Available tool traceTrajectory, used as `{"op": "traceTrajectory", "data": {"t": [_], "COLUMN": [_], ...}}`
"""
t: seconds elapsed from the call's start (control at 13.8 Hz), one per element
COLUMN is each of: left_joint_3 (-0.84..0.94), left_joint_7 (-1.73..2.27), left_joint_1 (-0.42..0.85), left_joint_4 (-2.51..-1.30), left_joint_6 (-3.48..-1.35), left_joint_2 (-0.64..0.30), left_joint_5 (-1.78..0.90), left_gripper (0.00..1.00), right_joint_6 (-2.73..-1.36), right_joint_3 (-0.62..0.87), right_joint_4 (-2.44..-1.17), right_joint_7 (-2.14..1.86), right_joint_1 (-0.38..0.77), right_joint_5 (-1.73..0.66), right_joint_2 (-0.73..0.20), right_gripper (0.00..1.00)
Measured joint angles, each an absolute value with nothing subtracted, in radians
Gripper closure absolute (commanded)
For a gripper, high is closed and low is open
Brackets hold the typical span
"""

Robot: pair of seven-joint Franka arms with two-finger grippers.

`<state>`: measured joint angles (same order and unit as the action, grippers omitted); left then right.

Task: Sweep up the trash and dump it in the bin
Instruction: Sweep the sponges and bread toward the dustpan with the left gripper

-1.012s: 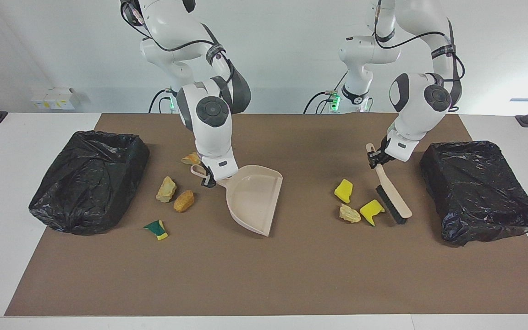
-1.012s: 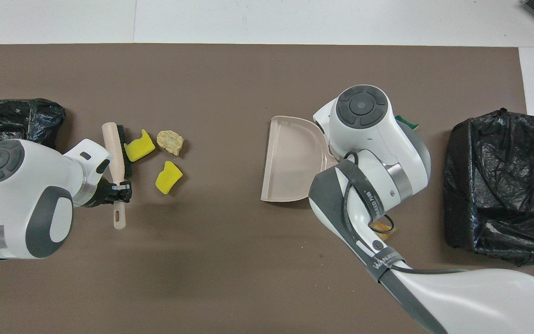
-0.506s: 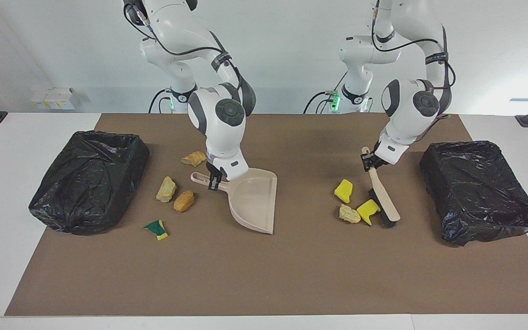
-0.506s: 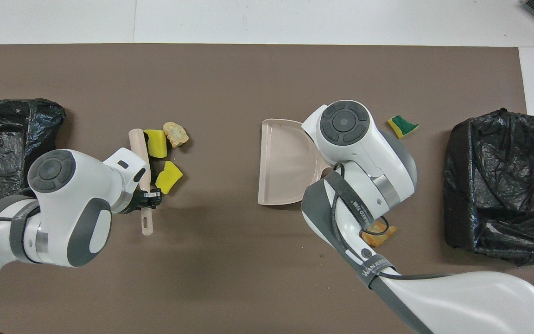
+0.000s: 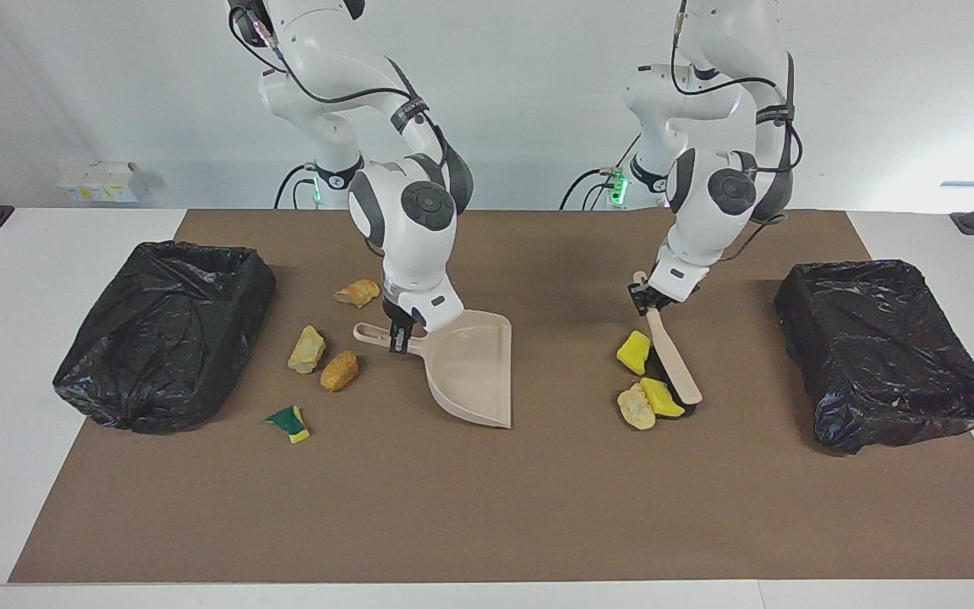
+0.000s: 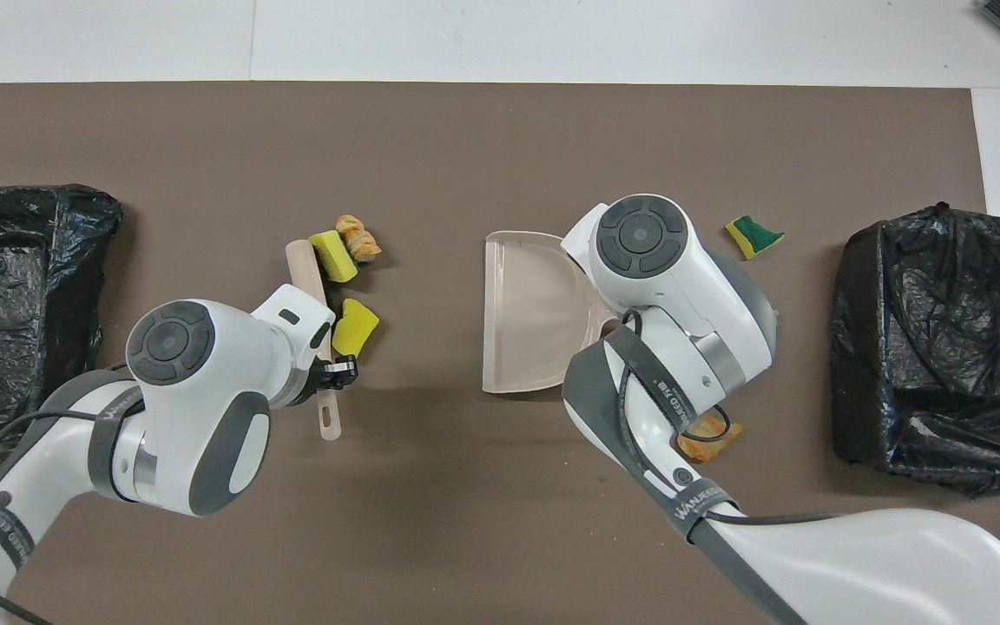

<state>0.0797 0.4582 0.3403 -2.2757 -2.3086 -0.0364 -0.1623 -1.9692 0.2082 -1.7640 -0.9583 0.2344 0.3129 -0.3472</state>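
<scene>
On a brown-matted table (image 5: pixel 487 507) flanked by two black-lined bins, the left gripper (image 5: pixel 644 295), jaws clamped on a beige, black-bristled brush (image 5: pixel 675 362), presses it against two yellow sponge bits (image 5: pixel 633 351) and a tan chunk (image 5: pixel 636 408). The right gripper (image 5: pixel 398 336) grips a beige plastic dustpan (image 5: pixel 474 368); four more scraps lie near the right arm's bin (image 5: pixel 166 330).

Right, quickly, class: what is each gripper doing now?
Left gripper: shut on the brush handle.
Right gripper: shut on the dustpan handle.
</scene>
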Motion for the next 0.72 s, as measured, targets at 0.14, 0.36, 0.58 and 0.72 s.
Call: {"op": "traceTrajectory", "data": {"t": [0.14,0.36,0.58,0.72], "left_joint_3": [0.081,0.083,0.086,0.087], "left_joint_7": [0.481,0.511,0.525,0.559], "left_joint_1": [0.383,0.446,0.506,0.551], "left_joint_4": [-2.275,-2.270,-2.266,-2.259], "left_joint_6": [-2.333,-2.356,-2.372,-2.385], "left_joint_2": [-0.038,-0.038,-0.038,-0.038], "left_joint_5": [-0.196,-0.243,-0.303,-0.318], "left_gripper": [1.00,1.00,1.00,1.00], "right_joint_6": [-1.969,-1.969,-1.969,-1.969], "right_joint_3": [0.212,0.212,0.212,0.212], "right_joint_4": [-1.779,-1.785,-1.786,-1.787], "right_joint_7": [-0.958,-0.958,-0.958,-0.958], "right_joint_1": [0.235,0.239,0.240,0.240], "right_joint_5": [0.313,0.313,0.313,0.313], "right_joint_2": [-0.343,-0.337,-0.336,-0.336], "right_gripper": [1.00,1.00,1.00,1.00]}}
